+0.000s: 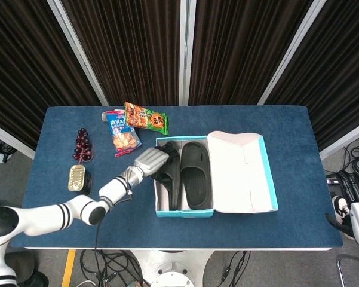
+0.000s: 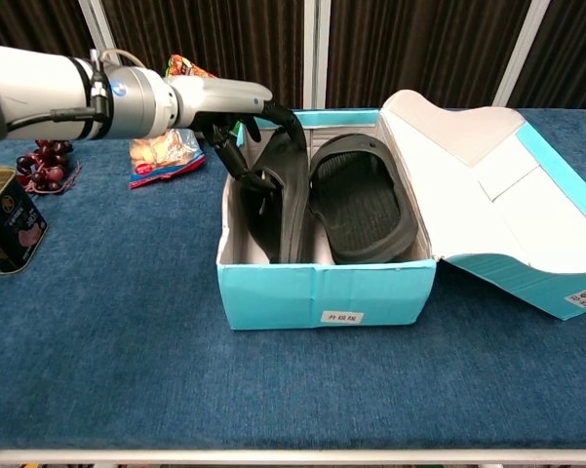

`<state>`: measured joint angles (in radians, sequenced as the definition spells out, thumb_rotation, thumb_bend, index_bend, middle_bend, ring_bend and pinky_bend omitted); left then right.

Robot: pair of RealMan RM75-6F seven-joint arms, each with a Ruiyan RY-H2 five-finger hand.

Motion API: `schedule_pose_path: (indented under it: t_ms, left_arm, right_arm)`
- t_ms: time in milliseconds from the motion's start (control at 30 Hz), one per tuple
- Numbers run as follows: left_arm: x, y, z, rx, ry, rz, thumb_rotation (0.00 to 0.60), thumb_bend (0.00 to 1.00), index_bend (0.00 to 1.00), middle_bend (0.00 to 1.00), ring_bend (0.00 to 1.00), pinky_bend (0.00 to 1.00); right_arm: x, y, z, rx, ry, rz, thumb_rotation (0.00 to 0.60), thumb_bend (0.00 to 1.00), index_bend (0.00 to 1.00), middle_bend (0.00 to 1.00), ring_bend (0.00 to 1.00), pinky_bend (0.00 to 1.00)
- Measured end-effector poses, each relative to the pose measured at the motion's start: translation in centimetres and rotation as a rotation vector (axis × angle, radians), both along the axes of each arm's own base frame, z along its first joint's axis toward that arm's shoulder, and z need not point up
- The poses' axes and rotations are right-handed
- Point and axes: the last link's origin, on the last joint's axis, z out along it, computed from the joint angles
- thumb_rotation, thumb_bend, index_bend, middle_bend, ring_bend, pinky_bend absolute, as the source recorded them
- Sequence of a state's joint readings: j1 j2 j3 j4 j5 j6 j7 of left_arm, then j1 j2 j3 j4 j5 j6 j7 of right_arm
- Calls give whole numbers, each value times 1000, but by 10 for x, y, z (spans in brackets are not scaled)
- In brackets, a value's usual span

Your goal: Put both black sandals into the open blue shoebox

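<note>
We are seeing the blue-carpeted bench (image 2: 127,322) nearest the chest camera, dark curtains (image 1: 137,54) hanging behind it. The open blue shoebox (image 2: 327,292) is sitting mid-bench, lid (image 2: 497,185) lying open to its right. One black sandal (image 2: 363,205) is lying flat inside; our left hand (image 2: 236,122) is gripping the other sandal (image 2: 278,200), which is standing on edge against the box's left wall. Right hand is out of view.

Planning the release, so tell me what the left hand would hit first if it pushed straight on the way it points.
Most likely the second sandal, lying flat in the shoebox. The left hand points across the box and holds the tilted sandal right beside it. Depth between them is unclear.
</note>
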<state>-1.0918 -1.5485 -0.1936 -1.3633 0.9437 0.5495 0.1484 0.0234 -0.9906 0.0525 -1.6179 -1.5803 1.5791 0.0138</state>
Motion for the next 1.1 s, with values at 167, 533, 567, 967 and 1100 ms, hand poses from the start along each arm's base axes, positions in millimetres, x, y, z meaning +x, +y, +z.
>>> schedule_pose_path:
  t_ms: [167, 533, 567, 967, 1100]
  left_arm:
    - [2, -1, 4, 20, -31, 7, 519, 242, 224, 136, 0, 171]
    - [-2, -21, 38, 93, -174, -21, 562, 241, 226, 145, 0, 172]
    - [-1, -26, 39, 88, -179, -41, 577, 241, 227, 147, 0, 172]
    - [29, -80, 23, -38, -219, -323, 600, 264, 234, 154, 0, 165]
    - [41, -84, 11, -87, -202, -368, 600, 332, 236, 156, 0, 160]
  right_arm:
    - [0, 0, 2, -7, 0, 1, 600, 63, 0, 69, 0, 0]
    - [1, 2, 0, -4, -8, 9, 600, 64, 0, 69, 0, 0]
    - [1, 2, 0, -3, -8, 11, 600, 64, 0, 69, 0, 0]
    - [5, 4, -2, 1, 1, 12, 600, 64, 0, 69, 0, 0]
    - [5, 3, -1, 1, 4, 5, 600, 63, 0, 69, 0, 0]
